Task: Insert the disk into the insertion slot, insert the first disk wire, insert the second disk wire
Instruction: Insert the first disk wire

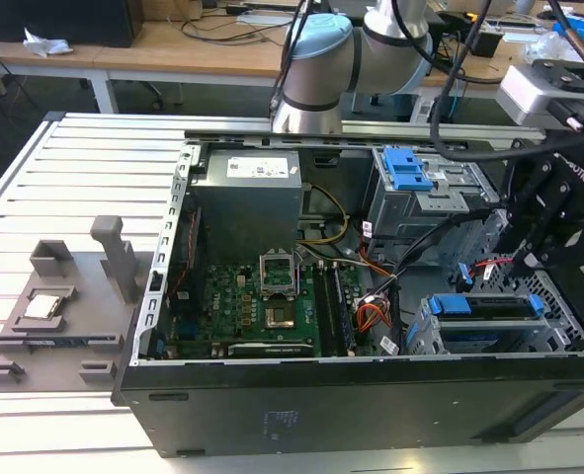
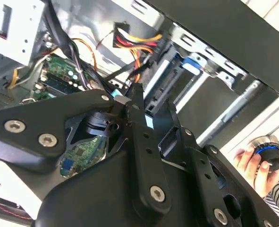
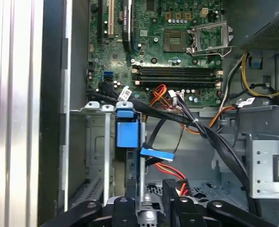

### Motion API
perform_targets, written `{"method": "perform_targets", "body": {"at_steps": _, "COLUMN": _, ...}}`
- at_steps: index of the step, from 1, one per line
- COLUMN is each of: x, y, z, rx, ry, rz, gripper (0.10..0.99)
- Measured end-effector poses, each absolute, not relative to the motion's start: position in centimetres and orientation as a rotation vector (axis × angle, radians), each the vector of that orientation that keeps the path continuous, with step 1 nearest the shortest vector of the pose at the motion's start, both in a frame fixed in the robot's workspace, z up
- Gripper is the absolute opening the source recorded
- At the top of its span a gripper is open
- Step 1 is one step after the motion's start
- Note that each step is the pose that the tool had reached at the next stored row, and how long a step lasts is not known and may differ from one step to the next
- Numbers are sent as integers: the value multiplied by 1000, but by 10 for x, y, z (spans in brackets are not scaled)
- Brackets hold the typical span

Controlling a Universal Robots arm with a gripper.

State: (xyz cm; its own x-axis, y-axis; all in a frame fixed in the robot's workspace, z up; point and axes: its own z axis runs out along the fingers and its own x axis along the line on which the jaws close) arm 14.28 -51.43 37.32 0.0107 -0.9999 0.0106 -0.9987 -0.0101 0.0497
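Note:
The disk (image 1: pixel 484 334), framed by its bright blue carrier, lies inside the insertion slot (image 1: pixel 425 338), a low silver bay at the front corner of the open case on the exterior view's right. My gripper (image 1: pixel 529 259) hangs just above that bay among loose cables. In the first wrist view the carrier's blue end (image 3: pixel 127 134) stands between the slot's silver walls (image 3: pixel 99 151), with my gripper (image 3: pixel 151 198) close behind it. A black wire with a blue tab (image 3: pixel 156 153) and a red-yellow-black wire bundle (image 3: pixel 170 170) lie beside my gripper. The second wrist view shows my gripper (image 2: pixel 151 106) near that bundle (image 2: pixel 134 40).
A taller grey cage with a blue latch (image 1: pixel 407 170) stands behind the slot. The motherboard (image 1: pixel 252 306) and the power supply (image 1: pixel 247 197) take up the rest of the case. A grey fixture (image 1: pixel 54 306) sits on the slatted table. A person's hand (image 2: pixel 252 163) holds a blue-ringed knob.

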Motion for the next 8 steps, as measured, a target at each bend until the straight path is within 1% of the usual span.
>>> {"method": "perform_targets", "body": {"at_steps": 8, "x": 146, "y": -488, "z": 373, "rx": 2211, "ry": -2170, "rz": -42, "gripper": 361}}
